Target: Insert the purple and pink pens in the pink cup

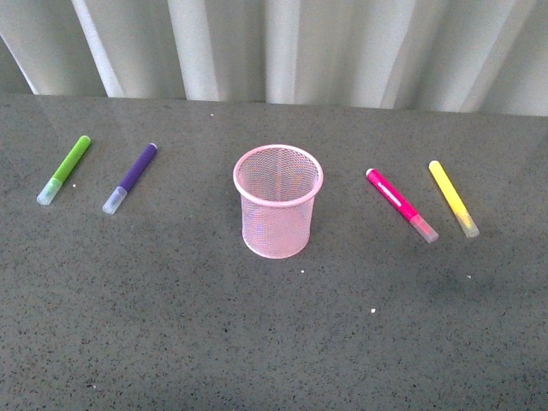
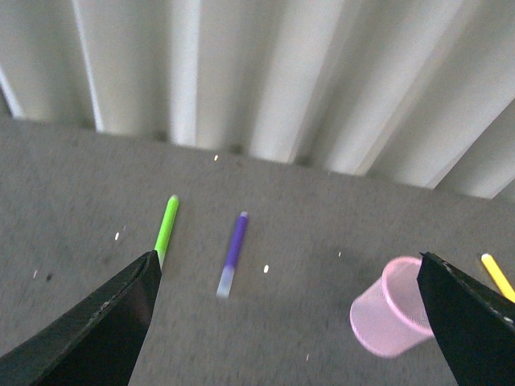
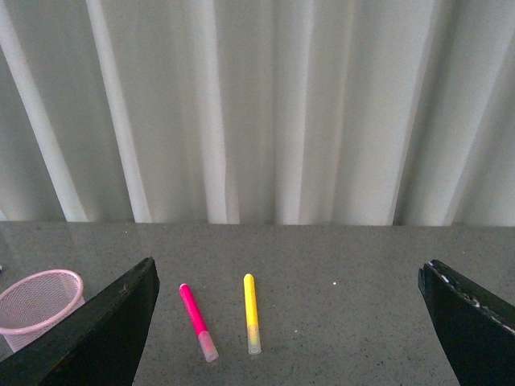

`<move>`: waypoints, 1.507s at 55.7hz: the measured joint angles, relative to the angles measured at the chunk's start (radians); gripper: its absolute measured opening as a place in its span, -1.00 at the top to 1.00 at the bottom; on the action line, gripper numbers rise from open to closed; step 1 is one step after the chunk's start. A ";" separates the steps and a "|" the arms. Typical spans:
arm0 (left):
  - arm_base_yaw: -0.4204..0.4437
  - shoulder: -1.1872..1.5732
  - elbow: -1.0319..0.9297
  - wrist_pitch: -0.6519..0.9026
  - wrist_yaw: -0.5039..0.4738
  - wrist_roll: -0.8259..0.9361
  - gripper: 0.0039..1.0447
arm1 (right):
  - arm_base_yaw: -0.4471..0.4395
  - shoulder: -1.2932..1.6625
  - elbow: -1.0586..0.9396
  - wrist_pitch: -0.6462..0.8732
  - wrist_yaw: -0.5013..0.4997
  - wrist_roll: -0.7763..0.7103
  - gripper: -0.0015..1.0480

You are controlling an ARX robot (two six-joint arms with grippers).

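The left gripper [image 2: 287, 273] hangs with its claw spread wide, gripping nothing. On the grey table [image 1: 171, 334], from the left, lie a lime-green marker [image 1: 64, 170] and the purple pen [image 1: 130, 178]. The pink cup [image 1: 274, 229] stands upright in the middle. Right of it lies the pink pen [image 1: 402, 205], its barrel marking too small to read, then a yellow marker [image 1: 453, 199]. The right gripper [image 3: 288, 273] is equally wide, gripping nothing.

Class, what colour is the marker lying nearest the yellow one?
Magenta-pink pen, clearest in the front view.
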 joint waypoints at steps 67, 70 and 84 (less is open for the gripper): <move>-0.018 1.518 1.171 -0.482 0.045 0.459 -0.88 | 0.000 0.000 0.000 0.000 0.000 0.000 -0.87; -0.008 1.535 1.187 -0.484 0.048 0.471 -0.88 | 0.000 0.000 0.000 0.000 0.000 0.000 -0.87; 0.011 1.574 1.254 -0.485 0.049 0.497 -0.88 | 0.000 0.000 0.000 0.000 0.000 0.000 -0.87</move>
